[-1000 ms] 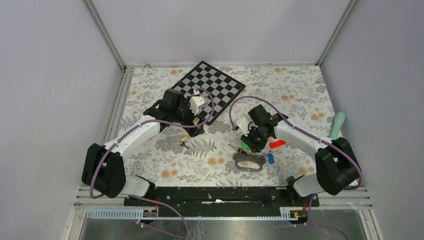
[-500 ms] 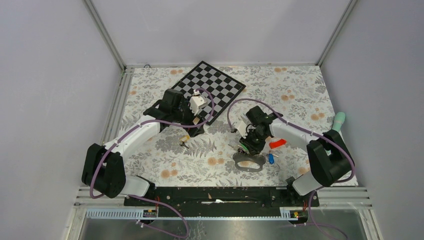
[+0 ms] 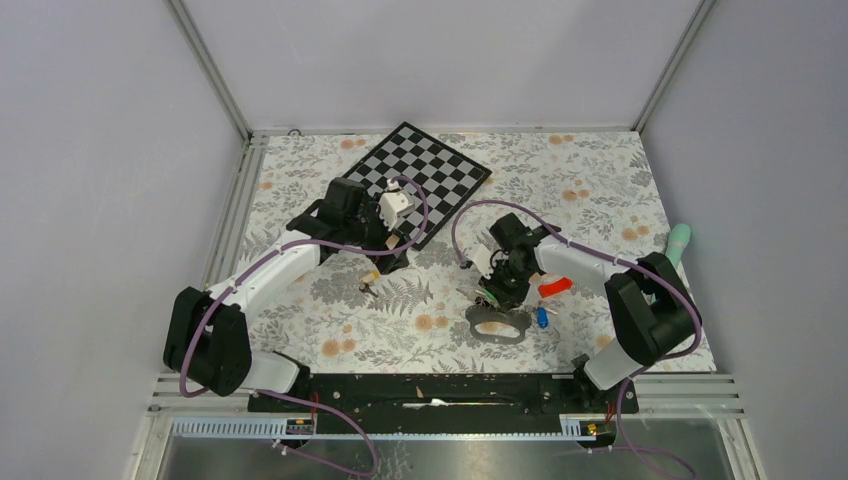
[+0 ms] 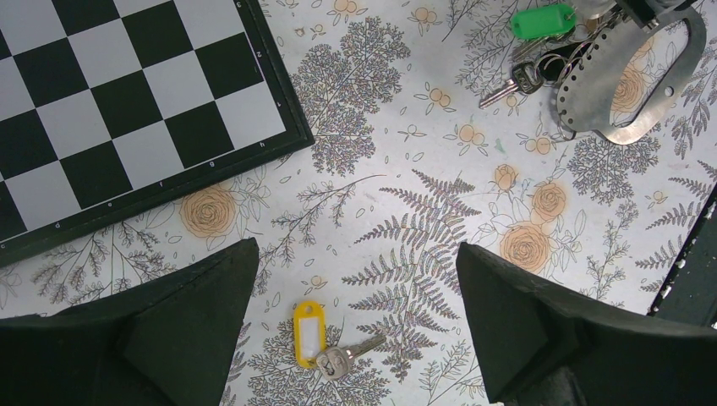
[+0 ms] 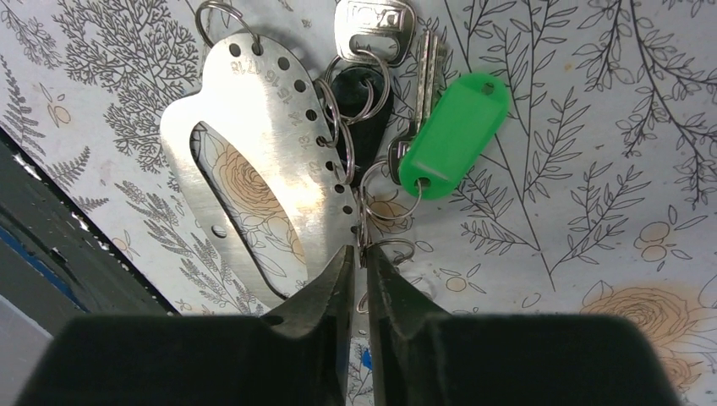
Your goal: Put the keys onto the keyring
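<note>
The keyring (image 5: 270, 110) is a flat grey metal plate with holes along its edge, lying on the flowered cloth, also seen as the keyring (image 3: 474, 322) from above. A green-tagged key (image 5: 452, 127) and other keys hang from small wire rings at its edge. My right gripper (image 5: 362, 252) is shut on one thin wire ring beside that edge. A yellow-tagged key (image 4: 309, 332) lies loose on the cloth under my left gripper (image 4: 355, 262), which hovers wide open above it. A blue-tagged key (image 3: 542, 317) lies just right of the keyring.
A black-and-white checkerboard (image 3: 425, 175) lies at the back, close behind the left gripper (image 3: 385, 260). A red piece (image 3: 553, 288) sits by the right arm. A teal object (image 3: 677, 245) rests at the cloth's right edge.
The right gripper's jaws have closed in on the wire ring and the right arm has shifted slightly left. The left arm has not moved.
</note>
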{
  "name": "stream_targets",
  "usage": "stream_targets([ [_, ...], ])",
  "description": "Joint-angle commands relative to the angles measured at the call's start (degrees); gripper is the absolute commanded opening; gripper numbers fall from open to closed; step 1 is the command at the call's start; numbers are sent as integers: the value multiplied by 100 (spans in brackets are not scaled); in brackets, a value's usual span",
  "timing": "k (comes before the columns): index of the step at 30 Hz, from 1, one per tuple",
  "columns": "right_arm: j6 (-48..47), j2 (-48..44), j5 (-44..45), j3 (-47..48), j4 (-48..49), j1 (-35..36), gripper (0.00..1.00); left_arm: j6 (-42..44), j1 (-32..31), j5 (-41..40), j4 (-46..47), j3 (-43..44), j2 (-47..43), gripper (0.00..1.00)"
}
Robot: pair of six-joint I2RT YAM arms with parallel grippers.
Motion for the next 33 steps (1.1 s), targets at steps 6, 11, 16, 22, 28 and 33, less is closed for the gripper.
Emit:
stream_targets([
  [6, -196, -88, 65, 300, -84, -51, 0, -22, 35, 57, 140, 208, -192, 98],
  [11, -249, -358, 179, 377, -310, -50, 0, 37, 30, 53, 132, 229, -175, 99],
  [16, -196, -695, 226, 333, -285, -55, 0, 129, 32, 109, 99, 268, -149, 99],
  [22, -23, -1209, -7, 217, 42, -51, 0, 318, 32, 521, 95, 309, -89, 99],
  [28, -79, -1934, -530, 166, 475, -59, 0, 758, 28, 1478, 94, 483, 64, 94],
  [33, -68, -2238, -1026, 279, 793, -63, 0, 871, -78, 2449, 246, 804, 321, 86],
])
